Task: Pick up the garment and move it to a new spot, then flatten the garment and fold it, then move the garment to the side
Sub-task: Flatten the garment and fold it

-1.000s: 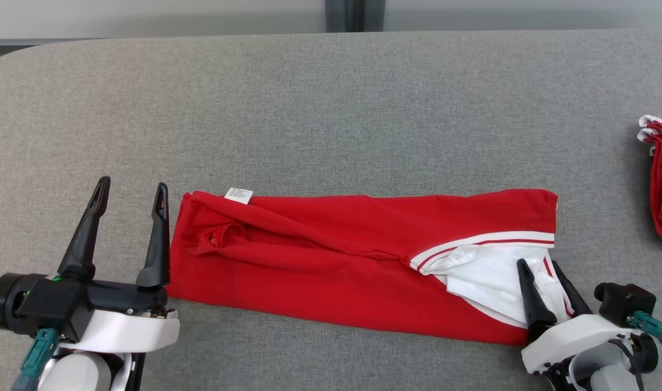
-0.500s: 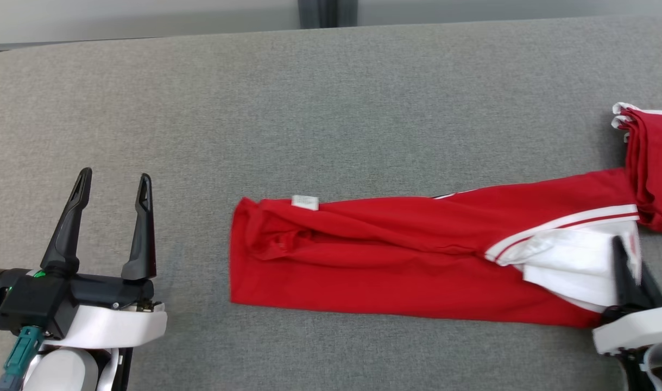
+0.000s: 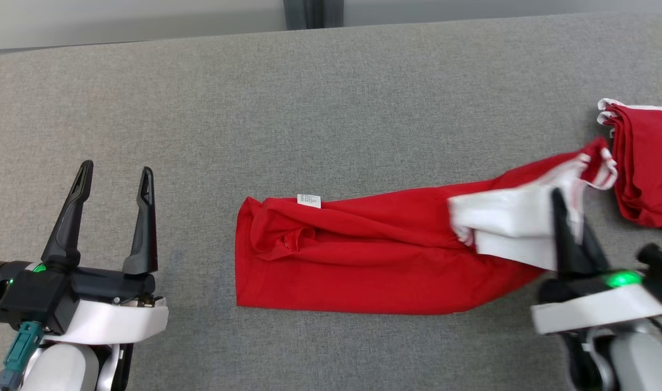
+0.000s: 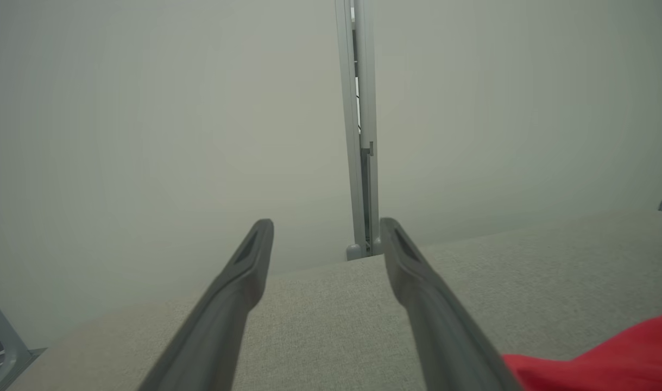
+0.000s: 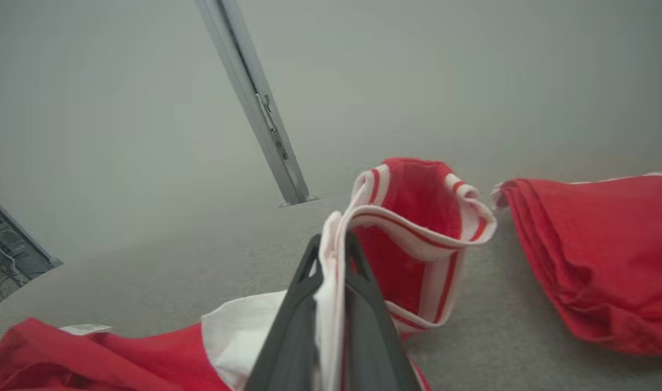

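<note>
Judging from the long folded garment (image 3: 363,260), folding looks unfinished; right gripper (image 5: 331,244) pinches its white end (raised, toward 3 o'clock), left gripper (image 3: 116,167) gapes empty at 8 o'clock. Finishing the fold and placing aside remain.

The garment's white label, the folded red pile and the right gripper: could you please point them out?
white label (image 3: 309,200), head view, its middle.
folded red pile (image 3: 648,157), head view, top layer.
right gripper (image 5: 332,244), right wrist view, between fingertips.
</note>
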Tool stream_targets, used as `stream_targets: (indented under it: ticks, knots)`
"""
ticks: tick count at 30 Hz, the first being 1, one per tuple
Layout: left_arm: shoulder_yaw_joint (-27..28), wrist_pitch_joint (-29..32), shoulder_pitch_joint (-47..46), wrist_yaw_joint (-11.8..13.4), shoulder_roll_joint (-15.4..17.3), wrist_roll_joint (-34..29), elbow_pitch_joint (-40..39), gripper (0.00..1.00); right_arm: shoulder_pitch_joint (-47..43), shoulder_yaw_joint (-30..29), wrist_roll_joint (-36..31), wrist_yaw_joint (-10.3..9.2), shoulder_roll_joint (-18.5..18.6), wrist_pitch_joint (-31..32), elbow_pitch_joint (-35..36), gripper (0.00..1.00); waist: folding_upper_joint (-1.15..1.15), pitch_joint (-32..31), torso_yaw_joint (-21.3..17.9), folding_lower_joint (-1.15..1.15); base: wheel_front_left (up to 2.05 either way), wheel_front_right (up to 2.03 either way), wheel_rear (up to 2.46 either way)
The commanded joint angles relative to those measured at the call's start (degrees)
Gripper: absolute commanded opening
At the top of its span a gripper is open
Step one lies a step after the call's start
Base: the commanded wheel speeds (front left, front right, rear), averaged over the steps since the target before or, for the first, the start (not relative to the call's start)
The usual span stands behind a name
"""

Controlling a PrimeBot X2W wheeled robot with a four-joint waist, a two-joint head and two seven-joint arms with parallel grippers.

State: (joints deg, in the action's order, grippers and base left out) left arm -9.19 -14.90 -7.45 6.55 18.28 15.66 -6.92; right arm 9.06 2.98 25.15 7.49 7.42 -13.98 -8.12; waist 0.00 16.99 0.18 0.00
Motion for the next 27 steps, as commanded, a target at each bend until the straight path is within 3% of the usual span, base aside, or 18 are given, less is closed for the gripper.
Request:
stream_targets:
  ticks: [1,5,9,13,16,27]
  knots:
    - [0.24,-0.17,-0.89,-0.28,0.0,-0.32,0.0,1.0,0.84,1.46,-0.17,0.01,-0.29,0.6,2.07,0.0,0.0,-0.03,-0.01,0.0,0.0,0.0,0.0]
    - [0.16,-0.17,-1.21,-0.58,-0.11,-0.59,0.13,1.0,2.63,9.81,0.88,0.01,-2.25,2.92,8.78,0.0,0.0,0.04,0.13,0.0,0.0,0.0,0.0]
    - [-0.18,-0.17,-1.73,-0.97,-0.29,-0.84,0.3,1.0,6.22,18.76,3.59,0.02,-3.64,4.12,10.5,0.0,0.0,0.28,0.71,0.0,0.0,0.0,0.0]
    - [-1.0,-0.17,-2.25,-1.51,-0.8,-1.06,0.7,1.0,10.53,26.61,5.6,0.02,-4.32,3.64,6.99,0.0,0.0,0.86,2.15,0.0,0.0,0.0,0.0]
    - [-2.11,-0.17,-3.17,-2.15,-1.79,-1.07,1.2,1.0,13.84,31.54,7.25,0.02,-4.33,2.01,0.15,0.0,0.0,1.53,4.19,0.0,0.0,0.0,0.0]
    - [-3.35,-0.18,-4.64,-3.55,-3.44,-1.66,3.25,1.0,19.07,40.6,14.9,0.02,-4.34,-1.18,-11.39,0.0,0.0,2.34,6.03,0.0,0.0,0.0,0.0]
